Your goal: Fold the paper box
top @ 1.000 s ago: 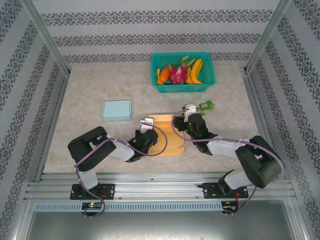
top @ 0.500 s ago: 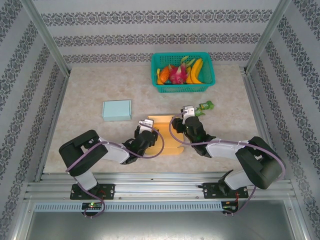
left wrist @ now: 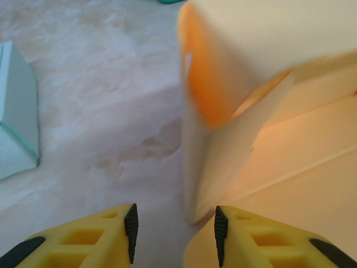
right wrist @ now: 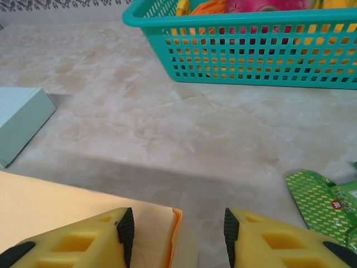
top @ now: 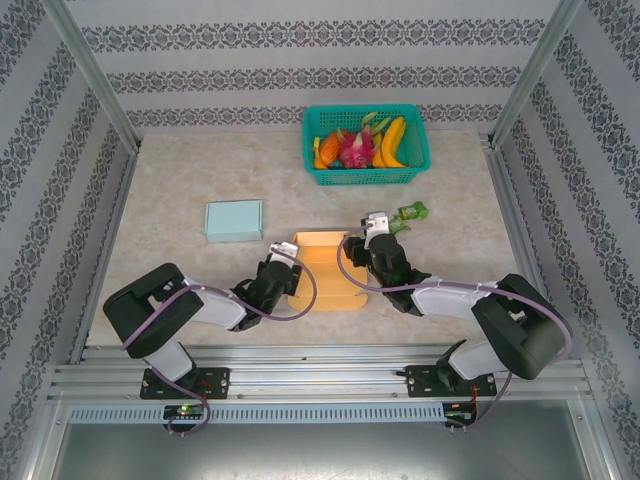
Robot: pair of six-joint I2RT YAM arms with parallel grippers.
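The orange paper box (top: 325,275) lies on the table between my two grippers, partly folded, with its far and side walls raised. My left gripper (top: 281,272) is at the box's left side. In the left wrist view the left gripper (left wrist: 174,231) is open, and the near corner of the box's (left wrist: 268,111) left wall stands between the fingers, close to the right fingertip (left wrist: 221,226). My right gripper (top: 374,238) is at the box's far right corner. It is open (right wrist: 175,230), with the box's (right wrist: 83,201) wall edge in the gap.
A teal basket (top: 365,178) of fruit stands at the back, close ahead of the right gripper (right wrist: 251,50). A light blue box (top: 234,220) lies to the left of the paper box. A green packet (top: 410,212) lies just right of the right gripper.
My left gripper has slid left and nearer, from over the box to its left wall, and its jaws have widened. The box's walls stand about as before. The right gripper has barely moved.
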